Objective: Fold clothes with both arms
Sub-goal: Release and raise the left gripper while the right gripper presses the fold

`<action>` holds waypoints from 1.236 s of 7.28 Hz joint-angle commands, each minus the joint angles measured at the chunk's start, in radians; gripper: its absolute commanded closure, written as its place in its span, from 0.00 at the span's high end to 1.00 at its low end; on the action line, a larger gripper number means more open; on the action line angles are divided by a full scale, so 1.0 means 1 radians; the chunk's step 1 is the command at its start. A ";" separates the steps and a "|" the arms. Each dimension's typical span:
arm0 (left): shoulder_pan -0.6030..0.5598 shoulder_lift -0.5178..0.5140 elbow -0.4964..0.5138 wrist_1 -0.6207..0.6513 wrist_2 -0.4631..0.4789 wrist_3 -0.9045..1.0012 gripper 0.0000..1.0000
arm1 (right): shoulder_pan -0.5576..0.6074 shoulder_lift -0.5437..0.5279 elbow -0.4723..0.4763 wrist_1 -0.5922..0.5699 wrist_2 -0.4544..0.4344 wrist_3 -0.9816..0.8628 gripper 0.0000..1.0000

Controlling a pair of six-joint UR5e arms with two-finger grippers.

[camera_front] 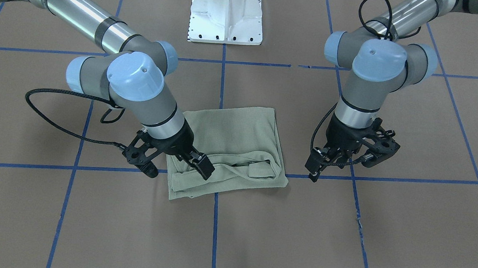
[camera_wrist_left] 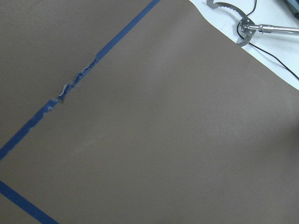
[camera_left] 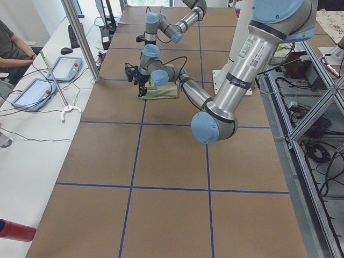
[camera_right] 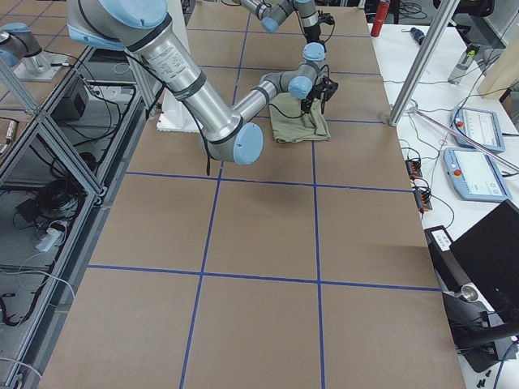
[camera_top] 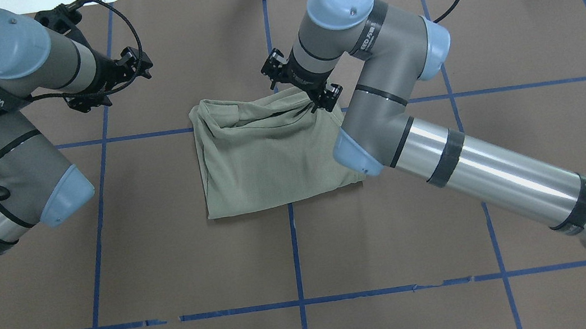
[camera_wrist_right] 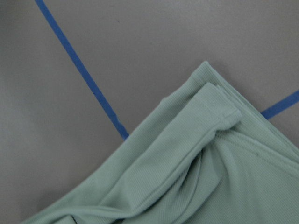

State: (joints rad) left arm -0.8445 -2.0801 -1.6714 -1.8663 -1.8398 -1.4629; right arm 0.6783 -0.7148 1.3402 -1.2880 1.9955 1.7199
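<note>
The pale sage-green shirt (camera_front: 234,142) lies folded into a rough rectangle in the middle of the brown table, with bunched folds along its edge farthest from the robot. It also shows in the overhead view (camera_top: 264,157) and the right wrist view (camera_wrist_right: 210,177). My right gripper (camera_front: 194,166) points down onto that bunched edge near one corner, jaws apart, held above the cloth. My left gripper (camera_front: 315,171) is open and empty, raised over bare table to the shirt's side, well apart from it. The left wrist view shows table, tape and a metal tool beyond the edge.
The white pedestal base (camera_front: 227,15) stands at the robot's side of the table. Blue tape lines (camera_top: 296,254) cross the brown surface. A metal pole (camera_left: 80,37), teach pendants (camera_left: 32,91) and a seated person are at the operators' edge. A metal tool (camera_wrist_left: 233,18) lies beyond the table edge.
</note>
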 commanded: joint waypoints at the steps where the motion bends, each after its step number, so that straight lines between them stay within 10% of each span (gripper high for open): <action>1: -0.005 0.008 -0.008 -0.001 -0.004 0.010 1.00 | -0.115 0.050 0.010 -0.169 -0.140 -0.237 1.00; 4: -0.011 0.008 -0.011 0.001 -0.004 0.010 1.00 | -0.128 0.136 -0.138 -0.169 -0.169 -0.461 1.00; 9: -0.041 0.018 -0.022 0.004 -0.010 0.036 1.00 | -0.071 0.239 -0.469 0.159 -0.236 -0.557 1.00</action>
State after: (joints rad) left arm -0.8809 -2.0624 -1.6847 -1.8639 -1.8452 -1.4288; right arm 0.5865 -0.5034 0.9697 -1.2506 1.7872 1.1801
